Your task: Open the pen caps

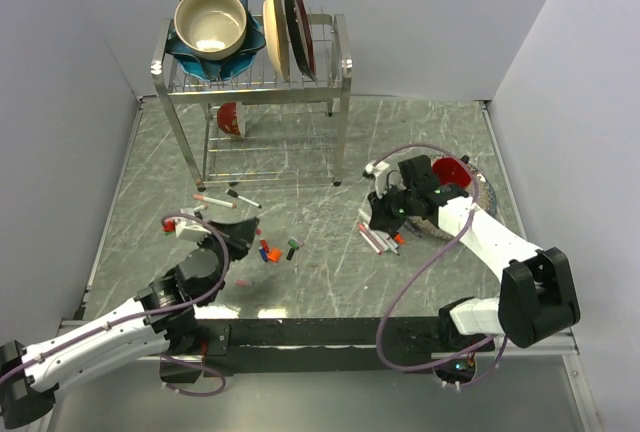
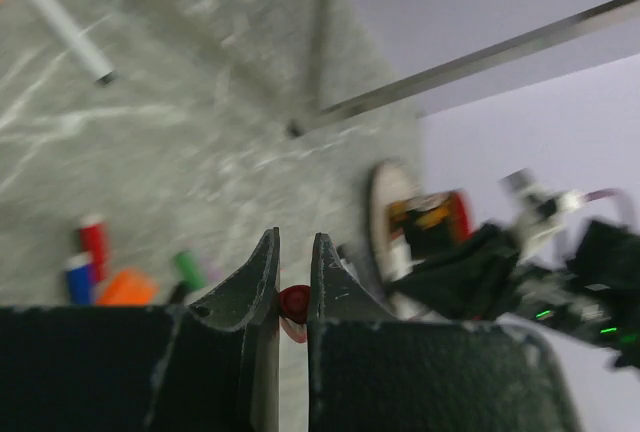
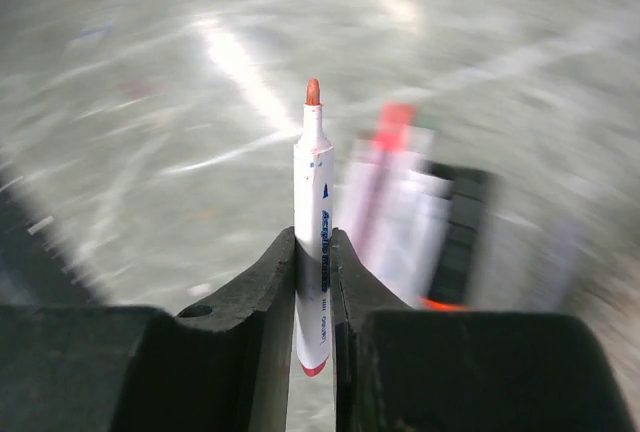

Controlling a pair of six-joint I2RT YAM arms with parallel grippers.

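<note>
My left gripper (image 2: 295, 240) is shut on a small red pen cap (image 2: 293, 304), pinched deep between the jaws; from above this gripper (image 1: 243, 236) hovers left of centre. Loose caps lie beside it: red (image 2: 94, 244), blue (image 2: 77, 277), orange (image 2: 128, 287) and green (image 2: 188, 268). My right gripper (image 3: 314, 237) is shut on a white pen (image 3: 314, 202) whose reddish tip is bare and points away. From above it (image 1: 379, 216) sits right of centre. Several more pens (image 3: 410, 222) lie blurred beyond it.
A metal dish rack (image 1: 345, 82) with a bowl (image 1: 210, 22) and plates (image 1: 288, 30) stands at the back. Two pens (image 1: 228, 199) lie in front of it. A red bowl (image 1: 452, 170) sits at the right. Grey walls enclose the table.
</note>
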